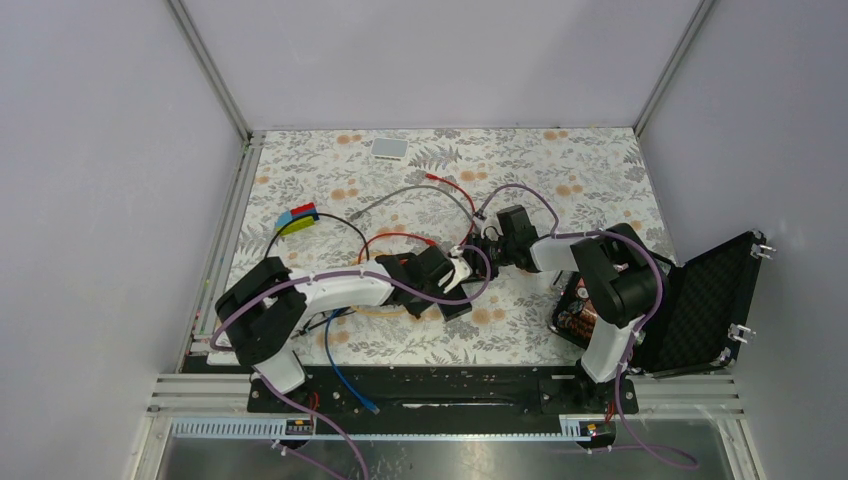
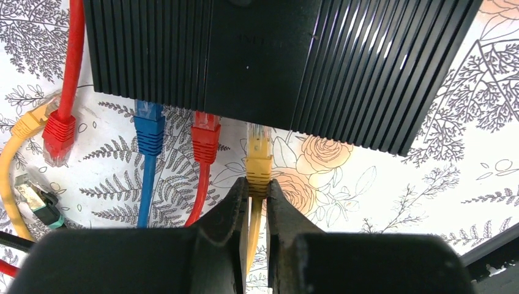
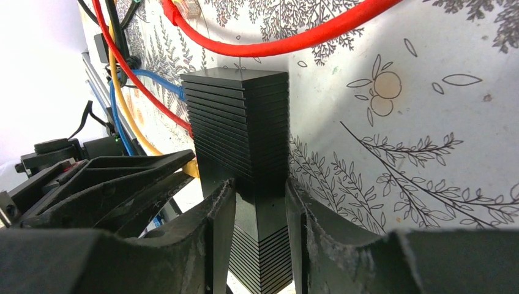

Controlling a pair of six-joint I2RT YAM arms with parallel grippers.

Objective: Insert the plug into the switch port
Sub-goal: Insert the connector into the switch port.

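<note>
The switch (image 2: 263, 55) is a flat black ribbed box lying across the top of the left wrist view. A blue plug (image 2: 149, 125) and a red plug (image 2: 205, 136) sit in its near side. The yellow plug (image 2: 259, 153) points at that same side, its clear tip at the box's edge. The switch port itself is hidden under that edge. My left gripper (image 2: 257, 182) is shut on the yellow plug's boot. My right gripper (image 3: 260, 190) is part open around the switch (image 3: 238, 122), a finger on each side. In the top view both grippers (image 1: 462, 268) (image 1: 487, 250) meet mid-table.
A loose red plug (image 2: 59, 131), a yellow one (image 2: 27, 125) and a dark green one (image 2: 37, 197) lie left of the switch. A small white box (image 1: 390, 149) sits at the back. An open black case (image 1: 705, 300) stands on the right. A coloured block (image 1: 297, 218) lies at the left.
</note>
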